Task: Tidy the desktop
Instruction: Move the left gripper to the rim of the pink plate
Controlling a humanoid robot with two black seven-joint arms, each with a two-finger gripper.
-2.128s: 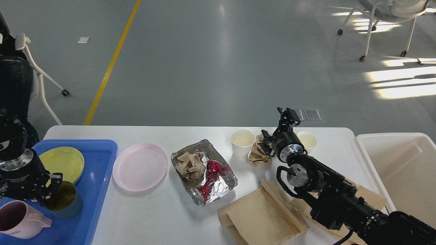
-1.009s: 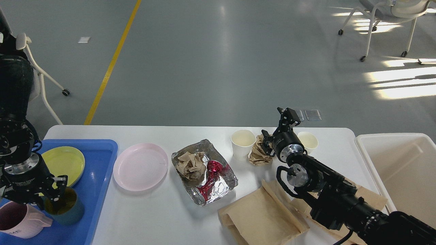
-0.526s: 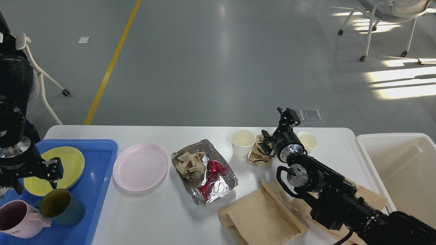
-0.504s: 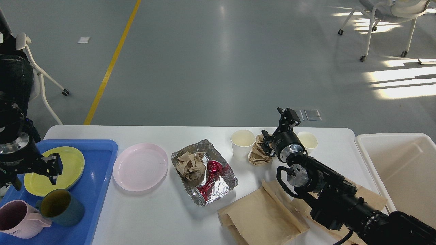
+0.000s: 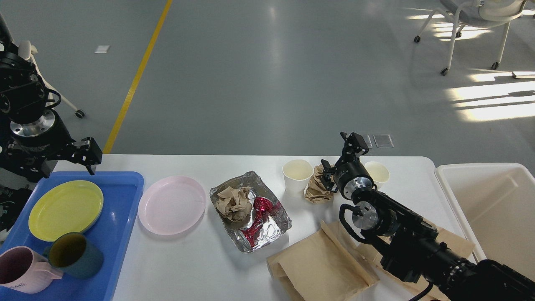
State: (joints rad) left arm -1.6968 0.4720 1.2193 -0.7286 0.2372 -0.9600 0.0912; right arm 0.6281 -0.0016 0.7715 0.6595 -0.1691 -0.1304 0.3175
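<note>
white desktop point(image 5: 200, 267) cluttered; left end effector point(image 5: 85, 161) spread, empty; right end effector point(image 5: 340, 156) parted, gripping nothing.

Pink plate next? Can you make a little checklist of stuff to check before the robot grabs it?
1. Pink plate lies flat on the desktop, nothing on it: ok.
2. Left tool holds nothing: ok.
3. Blue tray has room: not ok, crowded; yellow plate, teal cup and pink mug fill much of it.
4. Foil tray sits close to the plate: cannot tell if the tool fits.
5. Right tool out of the way: ok.
</note>
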